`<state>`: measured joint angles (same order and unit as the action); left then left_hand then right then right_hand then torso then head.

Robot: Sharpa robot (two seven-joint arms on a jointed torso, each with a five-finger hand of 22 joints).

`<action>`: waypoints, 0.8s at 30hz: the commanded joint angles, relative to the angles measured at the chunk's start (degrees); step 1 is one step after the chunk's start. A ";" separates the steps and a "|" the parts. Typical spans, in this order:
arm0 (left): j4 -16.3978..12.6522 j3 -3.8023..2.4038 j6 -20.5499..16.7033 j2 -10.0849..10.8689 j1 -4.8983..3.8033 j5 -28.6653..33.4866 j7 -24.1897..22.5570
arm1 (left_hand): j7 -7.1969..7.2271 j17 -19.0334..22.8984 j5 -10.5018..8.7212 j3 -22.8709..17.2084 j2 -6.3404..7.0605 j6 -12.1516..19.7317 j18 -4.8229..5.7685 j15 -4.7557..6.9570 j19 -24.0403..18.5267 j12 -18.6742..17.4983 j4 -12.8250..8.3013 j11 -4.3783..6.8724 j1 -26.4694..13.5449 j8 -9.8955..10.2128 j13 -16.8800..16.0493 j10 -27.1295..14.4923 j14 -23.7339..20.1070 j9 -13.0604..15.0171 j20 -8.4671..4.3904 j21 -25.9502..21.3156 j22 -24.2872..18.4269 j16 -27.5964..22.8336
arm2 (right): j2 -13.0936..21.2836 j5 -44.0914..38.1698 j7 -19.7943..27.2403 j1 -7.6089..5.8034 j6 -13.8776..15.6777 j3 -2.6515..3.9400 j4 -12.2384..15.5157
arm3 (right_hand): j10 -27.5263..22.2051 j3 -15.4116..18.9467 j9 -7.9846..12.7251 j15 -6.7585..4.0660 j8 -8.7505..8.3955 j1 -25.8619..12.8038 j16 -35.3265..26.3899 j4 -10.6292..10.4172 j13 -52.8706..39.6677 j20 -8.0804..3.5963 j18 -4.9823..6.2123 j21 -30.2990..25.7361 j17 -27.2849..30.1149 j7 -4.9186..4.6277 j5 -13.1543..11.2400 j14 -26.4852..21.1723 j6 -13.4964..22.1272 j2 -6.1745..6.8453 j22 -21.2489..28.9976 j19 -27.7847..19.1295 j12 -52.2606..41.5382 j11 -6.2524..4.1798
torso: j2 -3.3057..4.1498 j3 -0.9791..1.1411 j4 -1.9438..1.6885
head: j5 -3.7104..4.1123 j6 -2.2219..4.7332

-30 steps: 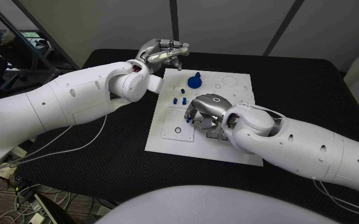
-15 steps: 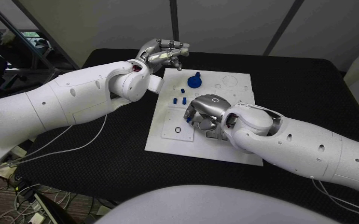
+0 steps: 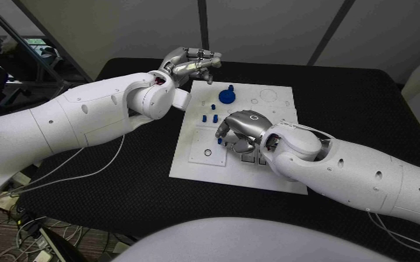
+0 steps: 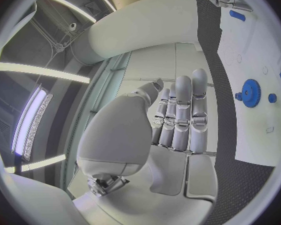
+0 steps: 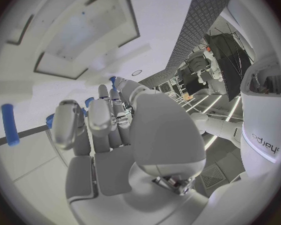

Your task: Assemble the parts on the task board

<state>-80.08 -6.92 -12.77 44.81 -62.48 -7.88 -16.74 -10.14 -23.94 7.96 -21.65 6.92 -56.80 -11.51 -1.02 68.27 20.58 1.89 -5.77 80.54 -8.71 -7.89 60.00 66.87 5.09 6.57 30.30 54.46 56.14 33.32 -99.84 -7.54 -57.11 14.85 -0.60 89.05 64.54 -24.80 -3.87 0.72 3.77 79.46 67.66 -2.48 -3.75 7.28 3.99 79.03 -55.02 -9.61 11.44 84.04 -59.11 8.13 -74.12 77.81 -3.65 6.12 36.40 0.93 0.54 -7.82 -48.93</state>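
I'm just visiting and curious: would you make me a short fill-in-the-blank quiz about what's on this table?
The white task board lies on a ____ table.
The round toothed gear on the board is ____.
The ____ hand is low over the board's middle.
The left hand holds ____.

Missing words: black; blue; right; nothing

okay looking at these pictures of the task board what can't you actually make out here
- Head view: the right hand covers the middle of the task board, hiding whatever lies under its fingers.
- Right wrist view: blue bits peek past the fingers; whether the hand holds one cannot be told.
- Head view: the small blue parts are too small to tell their shape.
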 commanded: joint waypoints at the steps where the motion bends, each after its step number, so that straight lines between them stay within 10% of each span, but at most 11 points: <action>1: 0.04 -0.03 0.96 -0.10 -0.12 0.16 0.16 | 0.10 0.05 -0.24 0.37 -0.09 0.31 1.08 -0.18 -0.28 0.22 0.08 -0.10 -0.58 -0.24 -0.09 -0.44 -0.39 -0.05 0.06 -0.22 -0.09 -0.30 | 0.71 -0.16 1.11 0.08 6.15 0.04 1.19 | -0.43 0.47 0.09 0.32 -0.29 -0.64 -0.03 -0.09 -0.06 -0.07 0.10 -0.22 0.06 0.02 0.23 0.36 0.70 0.12 -0.01 -0.42 -0.22 -0.07 | -0.04 0.01 0.04 | 0.08 0.19; 10: 0.23 -0.01 1.47 -0.11 -0.09 0.16 0.34 | 0.06 0.11 -0.26 0.42 -0.07 0.40 1.08 -0.22 -0.31 0.30 0.09 -0.14 -0.60 -0.23 -0.10 -0.57 -0.48 -0.08 0.09 -0.30 -0.15 -0.33 | 5.38 0.22 1.03 0.21 9.03 0.29 5.84 | -0.87 0.96 0.10 0.37 -0.26 -1.17 0.23 -0.27 -0.12 -0.03 0.07 -0.15 -0.09 -0.06 0.12 0.39 1.75 0.50 -0.11 -0.30 -0.36 0.00 | -0.09 -0.02 0.14 | 0.11 0.51; 18: 0.19 0.06 1.60 0.22 -0.09 0.16 0.37 | 0.05 0.12 -0.26 0.44 -0.06 0.41 1.08 -0.22 -0.31 0.31 0.09 -0.14 -0.61 -0.23 -0.10 -0.59 -0.49 -0.08 0.09 -0.31 -0.16 -0.33 | 11.67 1.27 -1.65 -0.57 5.04 4.41 8.37 | -1.70 1.43 -0.01 0.40 -0.08 -1.31 -0.01 -0.23 -0.05 0.01 0.13 -0.34 0.43 0.13 -0.04 0.26 1.73 0.88 0.12 -0.46 -0.23 0.01 | -0.09 -0.10 0.15 | 1.85 1.75; 24: 0.12 0.13 1.63 0.50 -0.08 0.16 0.36 | 0.05 0.15 -0.27 0.48 -0.04 0.44 1.08 -0.24 -0.32 0.36 0.09 -0.16 -0.61 -0.24 -0.11 -0.64 -0.53 -0.09 0.11 -0.36 -0.20 -0.34 | 14.60 1.41 -3.27 -2.17 0.03 5.75 7.09 | -2.50 2.91 -0.10 0.38 -0.01 -1.97 -0.27 -0.54 -0.10 0.03 0.27 -0.83 1.05 0.28 -0.62 0.11 1.85 1.55 0.70 -0.89 -0.45 -0.05 | -0.01 -0.05 0.02 | 2.97 2.38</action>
<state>-79.88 -6.77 -11.92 45.28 -62.45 -7.88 -16.28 -10.13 -23.85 7.96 -21.49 6.92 -56.81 -11.51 -1.23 68.27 20.58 2.05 -5.97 80.54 -8.71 -7.93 59.80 66.66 5.07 6.57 30.30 54.33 56.14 47.66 -98.83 -8.93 -59.01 18.90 5.06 96.46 62.40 -22.18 -3.92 0.72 3.77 77.95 67.67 -3.03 -3.81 7.33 4.00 78.52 -54.04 -9.33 10.97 84.04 -57.59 9.63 -73.48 77.26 -3.88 6.06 36.32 0.86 0.66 -5.22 -46.81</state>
